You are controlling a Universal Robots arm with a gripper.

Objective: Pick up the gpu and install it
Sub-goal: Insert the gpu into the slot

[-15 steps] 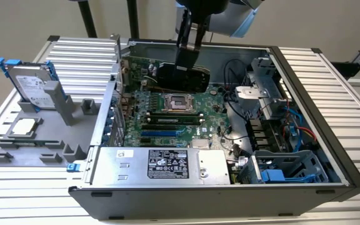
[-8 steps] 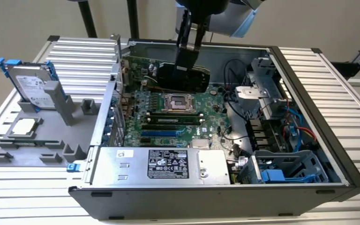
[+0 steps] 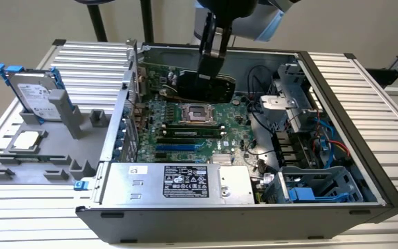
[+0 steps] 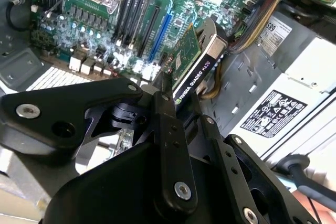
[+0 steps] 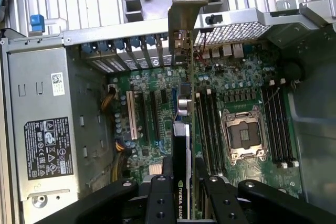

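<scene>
Gpu (image 3: 209, 88) held edge-on above the motherboard (image 3: 185, 132) inside the open computer case (image 3: 337, 129), toward 12 o'clock of the board in the exterior view | jaws closed on the card's top edge, gripper (image 4: 181, 95) | silver bracket (image 5: 184, 3) at the case's rear wall | hard drive (image 3: 33, 96) on grey holder, worktop (image 3: 365, 72) at 9 o'clock of case

White lettering runs along the gpu (image 4: 202, 59) cooler's black edge, and a sticker (image 3: 192, 181) of small print and symbols sits on the silver power supply (image 3: 133, 188).
</scene>
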